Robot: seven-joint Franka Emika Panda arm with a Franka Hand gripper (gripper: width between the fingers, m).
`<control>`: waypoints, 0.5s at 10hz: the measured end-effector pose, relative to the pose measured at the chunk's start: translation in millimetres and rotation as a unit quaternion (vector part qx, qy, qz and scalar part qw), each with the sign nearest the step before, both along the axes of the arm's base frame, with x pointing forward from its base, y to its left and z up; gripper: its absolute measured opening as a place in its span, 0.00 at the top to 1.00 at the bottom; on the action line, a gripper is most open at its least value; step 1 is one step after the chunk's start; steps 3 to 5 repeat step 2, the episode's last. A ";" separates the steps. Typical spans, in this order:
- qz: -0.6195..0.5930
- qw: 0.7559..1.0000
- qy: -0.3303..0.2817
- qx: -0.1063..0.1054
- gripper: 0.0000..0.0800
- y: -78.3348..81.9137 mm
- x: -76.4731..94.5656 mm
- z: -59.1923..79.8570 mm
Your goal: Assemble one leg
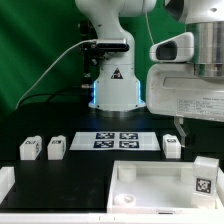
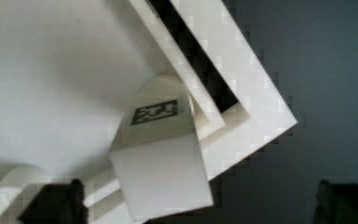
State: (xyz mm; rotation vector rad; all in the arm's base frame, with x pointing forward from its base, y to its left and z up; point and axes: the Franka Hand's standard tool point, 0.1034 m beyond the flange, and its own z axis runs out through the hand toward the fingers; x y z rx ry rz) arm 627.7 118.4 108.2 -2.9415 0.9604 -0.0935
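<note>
- Your arm rises from its white base (image 1: pixel 113 88) at the far side and reaches over to the exterior view's right.
- Your gripper (image 1: pixel 180 128) hangs pointing down there.
- In the wrist view, dark fingertips (image 2: pixel 51 200) stand spread wide apart.

Leg (image 2: pixel 158 150): white plastic by appearance, smooth, matt to faintly satin; carries a flat printed black-and-white tag (image 2: pixel 155 112), matt, paper-like. The same leg in the exterior view (image 1: pixel 204 177) looks alike.

Panel (image 1: pixel 150 190): white, smooth, plastic-looking, matt, with soft shading along the rim; in the wrist view (image 2: pixel 51 70) its face is even and unmarked.

Marker board (image 1: pixel 116 141): thin white sheet, flat, matt, printed tags.

Table (image 1: pixel 60 185): black, dull, no reflections; whether cloth or a hard top cannot be told.

Robot arm (image 1: pixel 185 95): white casing, smooth, moderately glossy.

Backdrop (image 1: pixel 30 40), at 10 o'clock in the exterior view: green, cloth-like, matt.
</note>
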 end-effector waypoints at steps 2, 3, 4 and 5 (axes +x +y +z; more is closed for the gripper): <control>0.000 1.000 0.000 0.000 0.19 -0.1 -0.1 -0.3; 0.000 1.000 0.000 0.000 0.19 -0.1 -0.1 -0.3; 0.000 1.000 0.000 0.000 0.19 -0.1 -0.1 -0.3; 0.000 1.000 0.000 0.000 0.19 -0.1 -0.1 -0.3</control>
